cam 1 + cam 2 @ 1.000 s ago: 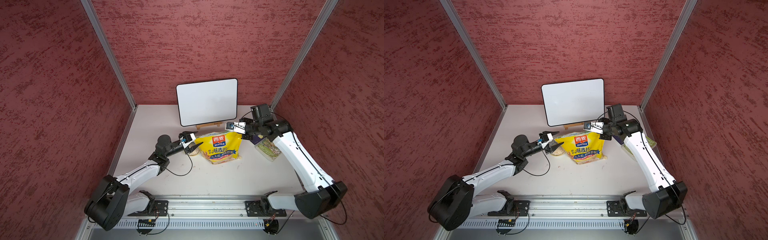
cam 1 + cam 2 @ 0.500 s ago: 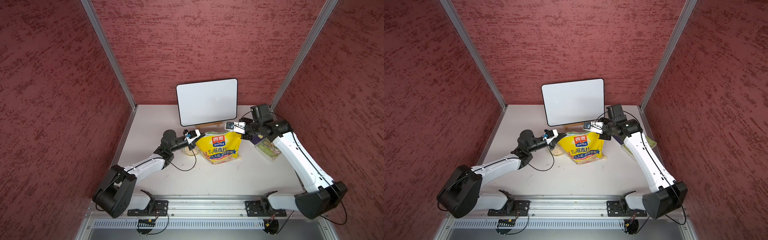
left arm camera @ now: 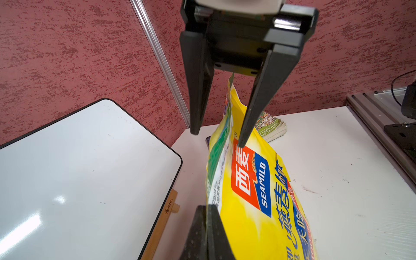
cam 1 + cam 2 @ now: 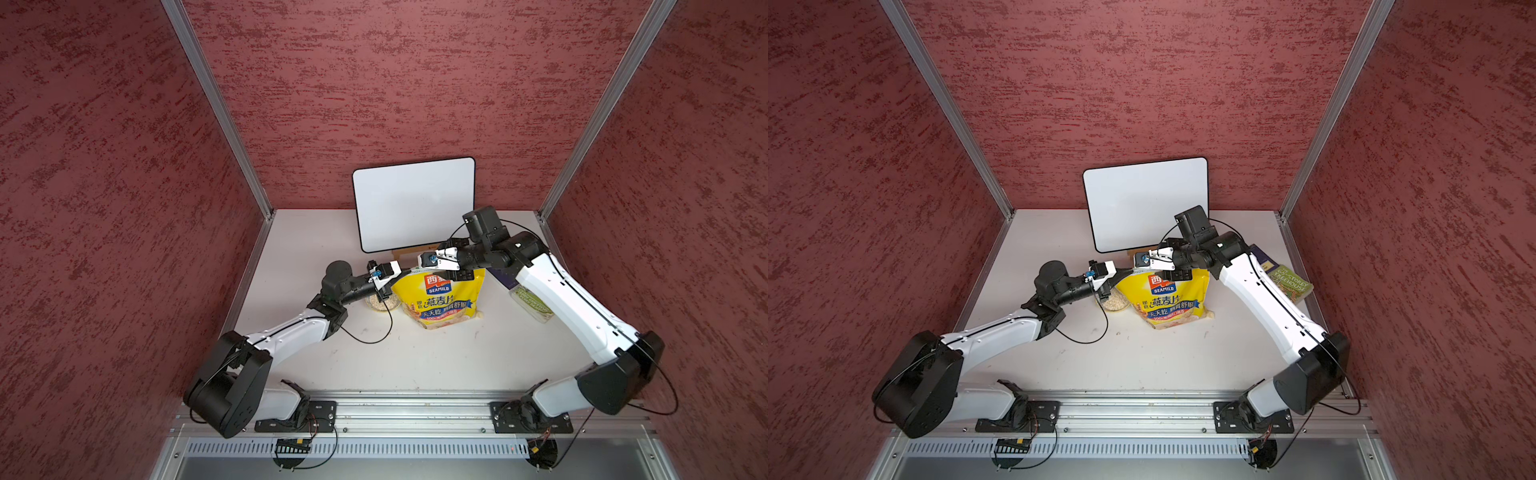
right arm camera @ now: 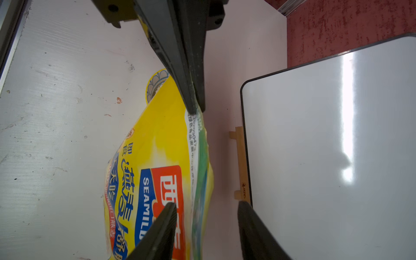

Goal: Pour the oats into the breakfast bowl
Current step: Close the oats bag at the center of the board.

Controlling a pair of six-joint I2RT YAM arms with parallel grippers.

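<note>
Centre of the white counter (image 4: 415,357), and the large yellow plastic oats pouch (image 4: 440,301) with the red-and-blue SEAMILD logo stands upright, its base on the counter and its printed face toward the arm bases. The left gripper (image 3: 206,210) has its jaws pressed together, pinching the green-and-white top strip right at the pouch's left corner. Over to the right gripper (image 3: 218,138): its jaws are spread, straddling the same strip further along. The jaw on the whiteboard side is clear of the plastic; whether the other touches the printed face, I cannot tell. Just beside the pouch on its left, under the left gripper, sits the small round white ceramic bowl (image 5: 154,83) with the blue patterned rim, and a top view shows pale beige flakes (image 4: 1115,302) lying in it. Behind the pouch a white rectangular whiteboard (image 4: 413,203) leans on a small wooden stand (image 5: 240,162). Off to the right, beneath the right arm, lies a green illustrated paperback book (image 4: 1289,282).
</note>
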